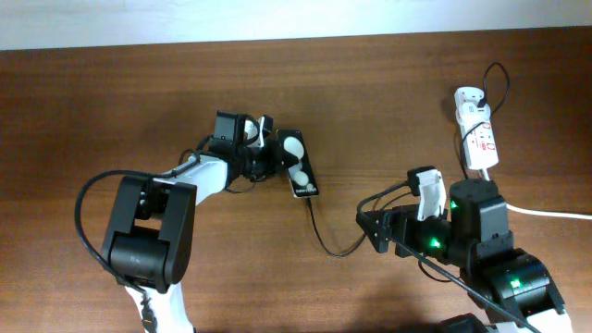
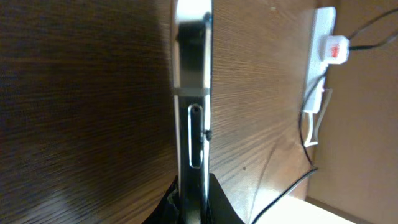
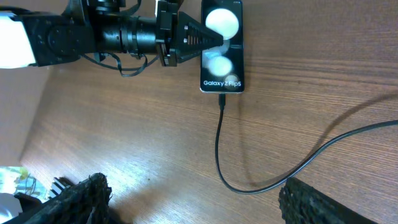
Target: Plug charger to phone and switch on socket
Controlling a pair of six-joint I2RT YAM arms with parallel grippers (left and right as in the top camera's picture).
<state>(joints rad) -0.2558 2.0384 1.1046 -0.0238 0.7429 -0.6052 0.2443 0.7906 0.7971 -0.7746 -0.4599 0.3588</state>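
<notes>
The left gripper [image 1: 277, 159] pinches one edge of the flat black rectangular phone [image 1: 299, 164] mid-table, the thin black charger cable [image 3: 217, 143] apparently seated in its end, and the right gripper [image 1: 374, 231] gapes empty nearby, so pressing the switch on the white elongated power strip [image 1: 476, 139] at the far right probably comes next.

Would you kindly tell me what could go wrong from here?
The left hand pinches the phone, with the charger at its end; any pull may unseat it. The charger also runs under the open right hand, which could snag it when reaching for the socket. The socket might slide when pushed.
</notes>
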